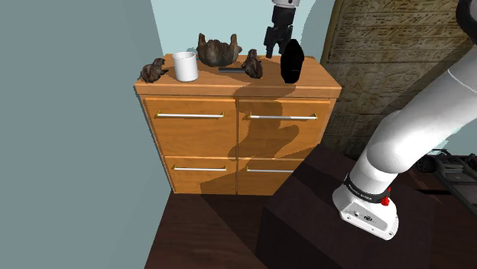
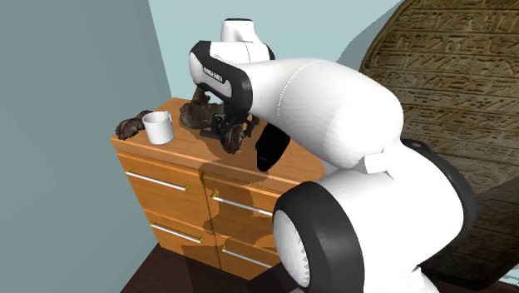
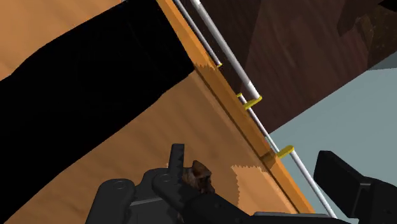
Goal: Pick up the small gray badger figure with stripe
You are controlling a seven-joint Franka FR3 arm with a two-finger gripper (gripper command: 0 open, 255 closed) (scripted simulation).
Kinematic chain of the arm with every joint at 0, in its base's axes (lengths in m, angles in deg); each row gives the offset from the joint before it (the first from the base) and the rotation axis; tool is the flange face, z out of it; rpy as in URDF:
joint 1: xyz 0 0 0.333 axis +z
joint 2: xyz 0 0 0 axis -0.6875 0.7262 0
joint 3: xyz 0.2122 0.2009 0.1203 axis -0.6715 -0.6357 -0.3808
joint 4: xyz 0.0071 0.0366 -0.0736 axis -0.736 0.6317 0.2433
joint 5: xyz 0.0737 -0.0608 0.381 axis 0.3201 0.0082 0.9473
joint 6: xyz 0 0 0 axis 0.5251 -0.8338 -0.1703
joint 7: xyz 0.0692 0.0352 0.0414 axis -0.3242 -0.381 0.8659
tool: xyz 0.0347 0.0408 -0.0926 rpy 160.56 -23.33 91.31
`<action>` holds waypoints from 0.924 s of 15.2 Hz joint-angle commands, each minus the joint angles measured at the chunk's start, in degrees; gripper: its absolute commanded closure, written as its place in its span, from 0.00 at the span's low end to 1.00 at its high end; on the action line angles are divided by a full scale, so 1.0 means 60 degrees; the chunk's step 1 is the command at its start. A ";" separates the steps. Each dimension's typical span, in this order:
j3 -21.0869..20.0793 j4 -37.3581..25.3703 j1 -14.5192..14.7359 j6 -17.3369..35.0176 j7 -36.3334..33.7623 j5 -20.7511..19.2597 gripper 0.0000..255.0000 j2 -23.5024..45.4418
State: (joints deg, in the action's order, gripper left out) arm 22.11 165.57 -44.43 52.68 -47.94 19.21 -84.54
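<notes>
Badger figure (image 2: 236, 138) partly hidden behind arm (image 2: 316, 91); stripe too small.

a big white arm (image 2: 333, 108) bent over the wooden counter (image 2: 158, 166). a white mug (image 2: 158, 128) stood there, and a little brown badger figure (image 2: 236, 138) sat under the arm.

1. Dresser (image 1: 191, 134): warm orange wood grain, with silver handles (image 1: 189, 115).
2. Mug (image 1: 184, 66): plain white.
3. Small animal figure (image 1: 252, 64) is mottled dark brown; the gripper (image 1: 275, 53) is all black.
4. Large animal figure (image 1: 219, 50): dark grey-brown.
5. Tall block (image 1: 291, 62): solid black.
6. Wall (image 1: 69, 92) is pale blue-grey; the carved panel (image 1: 397, 46) is tan, with rows of hieroglyphs.
</notes>
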 commanded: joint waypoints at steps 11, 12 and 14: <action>0.0690 -0.4968 -0.0550 -0.0258 0.0200 0.0738 0.00 0.4535; 0.0728 -0.5542 -0.0637 -0.0388 0.0205 0.0836 0.00 0.4970; 0.0791 -0.6832 -0.0847 -0.0725 0.0199 0.1047 0.00 0.5904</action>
State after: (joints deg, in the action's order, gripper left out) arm 26.64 127.82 -48.96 49.16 -46.73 24.96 -51.46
